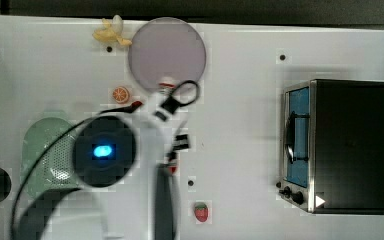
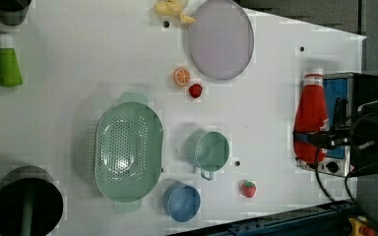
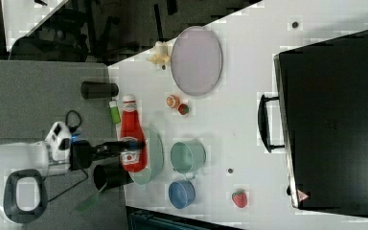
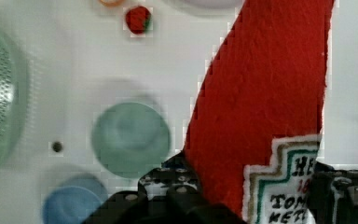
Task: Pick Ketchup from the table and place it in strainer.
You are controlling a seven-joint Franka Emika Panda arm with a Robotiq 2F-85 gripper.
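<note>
The gripper (image 2: 320, 139) is clamped on the ketchup (image 2: 310, 117), its dark fingers (image 4: 177, 186) pressing the bottle from both sides at the label band. The bottle hangs clear of the tabletop (image 2: 78, 73), cap end away from the fingers; in the left view it appears in front of the toaster oven (image 2: 347, 123), and in the right view it appears over the strainer's (image 2: 128, 151) near rim, just inside the tabletop's edge in the right view's left. The wrist view looks down past the red bottle body and its label onto the table below. The strainer lies on the tabletop, toward the left view's left edge, with nothing visible inside it. Just beside it in the left view, toward the right, stands a green cup (image 2: 210, 151), and a blue bowl (image 2: 182, 201) sits near the tabletop's lower edge. A strawberry (image 2: 248, 189) lies further right along that edge. Another strawberry (image 2: 195, 90) and an orange slice (image 2: 181, 76) lie near the middle, close to a grey plate (image 2: 220, 38) at the upper edge, with a banana (image 2: 170, 8) beside it. A green bottle (image 2: 8, 61) lies near the upper left corner in the left view.
</note>
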